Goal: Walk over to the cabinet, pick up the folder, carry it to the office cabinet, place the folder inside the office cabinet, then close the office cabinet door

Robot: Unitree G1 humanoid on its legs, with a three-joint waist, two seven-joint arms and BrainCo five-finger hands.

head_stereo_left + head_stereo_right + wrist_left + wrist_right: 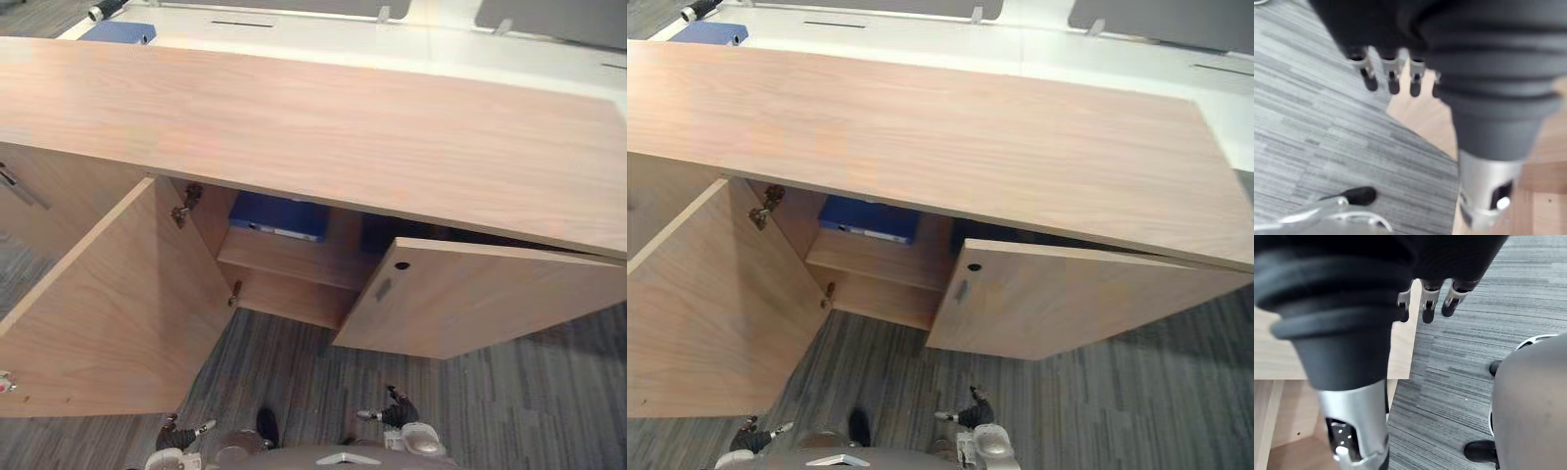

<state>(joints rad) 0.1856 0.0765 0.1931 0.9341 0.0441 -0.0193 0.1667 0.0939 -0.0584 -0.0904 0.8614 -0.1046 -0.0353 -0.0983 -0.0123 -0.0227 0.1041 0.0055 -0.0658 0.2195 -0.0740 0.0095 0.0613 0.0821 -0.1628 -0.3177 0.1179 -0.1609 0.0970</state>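
The blue folder [277, 217] lies on the shelf [294, 259] inside the office cabinet [294, 127], so placing looks done; left door [108, 313] and right door [490, 299] stand open, closing remains; left hand [179, 432] and right hand [397, 413] hang low, fingers relaxed, empty.

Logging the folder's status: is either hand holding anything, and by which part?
Nothing is held: left hand and right hand hang empty; the blue folder lies on the cabinet shelf.
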